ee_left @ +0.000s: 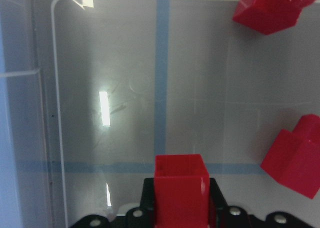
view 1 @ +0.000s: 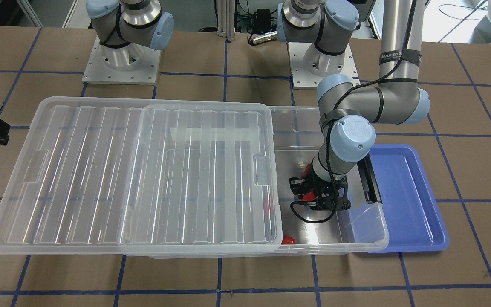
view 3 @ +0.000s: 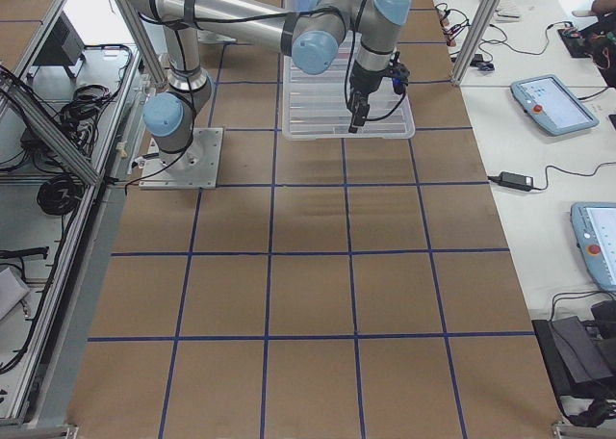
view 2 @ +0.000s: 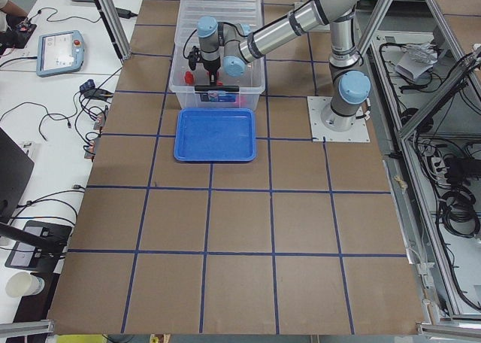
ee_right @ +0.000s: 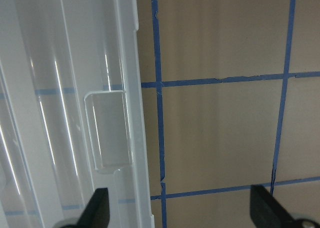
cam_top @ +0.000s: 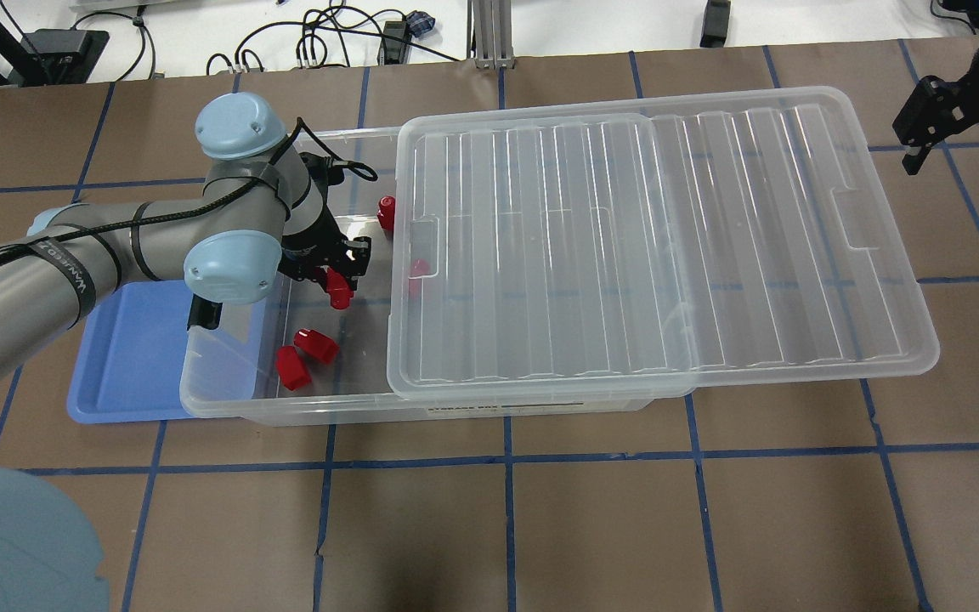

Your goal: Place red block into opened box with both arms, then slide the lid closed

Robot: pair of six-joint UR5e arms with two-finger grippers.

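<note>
You are in the placing step: your left gripper (cam_top: 332, 276), clamped on the small bright red plastic block (ee_left: 181, 188), hangs over the large clear plastic box (cam_top: 226, 408) at its uncovered end, left in the overhead view. Next it should let go. The right gripper (ee_right: 180, 210), fingers apart, should then push the ribbed clear lid (cam_top: 625, 255).

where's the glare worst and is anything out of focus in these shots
Front-facing view: long white glare streaks run along the ribbed lid, veiling what lies beneath. Left wrist view: a small bright reflection on the box floor; the red block at the bottom edge looks soft. Right wrist view: the right gripper shows only as dark, blurred fingertips.
</note>
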